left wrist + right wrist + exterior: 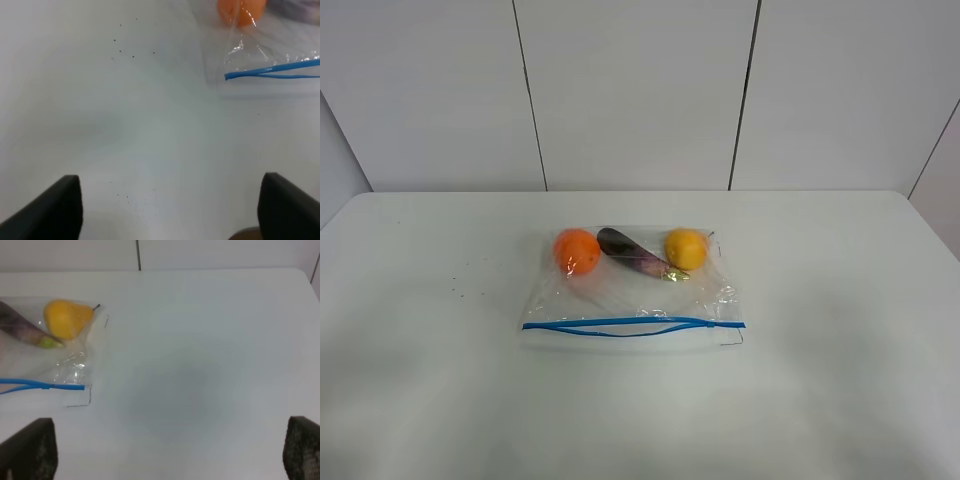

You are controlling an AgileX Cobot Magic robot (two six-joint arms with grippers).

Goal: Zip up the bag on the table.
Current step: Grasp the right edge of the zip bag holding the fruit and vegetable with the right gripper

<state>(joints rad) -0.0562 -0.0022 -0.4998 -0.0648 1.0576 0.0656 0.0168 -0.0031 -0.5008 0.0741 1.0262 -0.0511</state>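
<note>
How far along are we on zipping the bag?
Nothing done yet: the bag lies on the table with its blue zipper strip gaping mid-length. Nothing in hand: left gripper and right gripper are open over bare table. Whole zip remains.

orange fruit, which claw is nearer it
Left. The left claw is off the bag end with the orange fruit; the right claw is off the opposite end, by the yellow fruit.
</note>
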